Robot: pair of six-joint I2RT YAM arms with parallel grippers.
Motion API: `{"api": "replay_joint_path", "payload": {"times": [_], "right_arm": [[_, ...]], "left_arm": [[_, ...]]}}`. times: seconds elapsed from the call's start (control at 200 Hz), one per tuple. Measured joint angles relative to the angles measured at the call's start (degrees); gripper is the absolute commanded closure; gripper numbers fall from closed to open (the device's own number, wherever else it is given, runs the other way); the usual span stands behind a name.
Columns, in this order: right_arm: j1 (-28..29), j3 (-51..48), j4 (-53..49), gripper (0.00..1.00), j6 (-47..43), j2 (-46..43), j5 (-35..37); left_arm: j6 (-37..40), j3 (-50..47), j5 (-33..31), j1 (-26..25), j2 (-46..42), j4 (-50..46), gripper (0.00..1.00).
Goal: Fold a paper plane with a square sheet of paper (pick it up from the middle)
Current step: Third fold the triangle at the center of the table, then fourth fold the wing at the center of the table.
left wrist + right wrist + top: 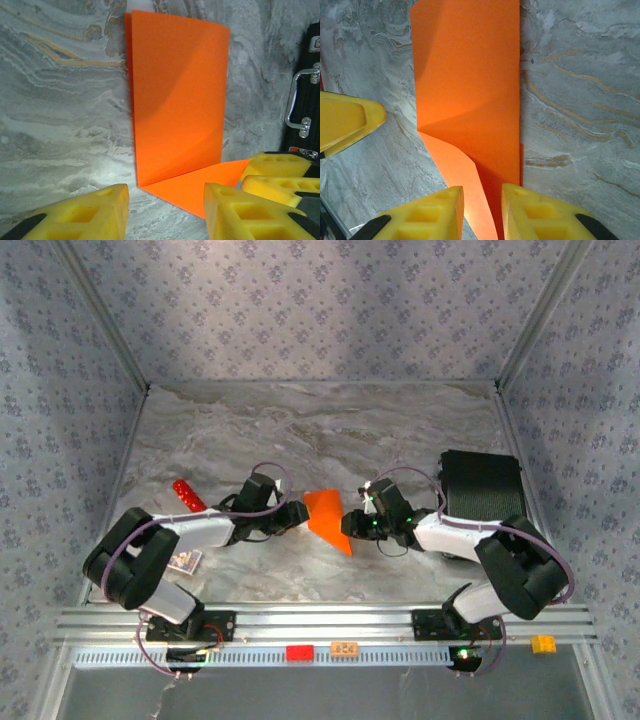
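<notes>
I judge this to be an early fold, shaping the nose, with no plane made yet. The orange sheet lies in the middle of the desk, between my two arms. It is doubled lengthwise into a long strip, with the under layer peeping out a little along one edge. At the end where my arms meet, one corner is turned in as a slanting triangular flap. That flap is not pressed flat: from my right wrist I see it curl up off the strip, with a soft crease running across from its root. My left fingers stand well apart and hold nothing, and the tip of the flap lies in the gap between them. My right fingers are drawn close together astride the flap's raised edge. I can see a gap between them, so I take them as not yet pinching the paper. The next move calls for a firm but light nip on that flap. It must then be laid over so its edge runs true along the centre fold, while my left side pins the strip down so it does not slide. The paper is thin and limp, so a careless press could crumple it or set the crease askew.
</notes>
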Motion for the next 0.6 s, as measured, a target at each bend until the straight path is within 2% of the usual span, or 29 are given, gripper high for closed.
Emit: {"api": "replay_joint_path", "payload": {"times": [0.25,0.6], "right_arm": [[-0.96,0.00,1.64,0.75,-0.02,1.66,-1.73],[-1.92,-0.02,3.26,0.90,-0.33,3.34,-3.85]], "left_arm": [[-0.44,0.39,0.70,0.00,1.16,-0.13,0.56],[-0.42,1.33,0.87,0.00,1.68,-0.85,0.54]]}}
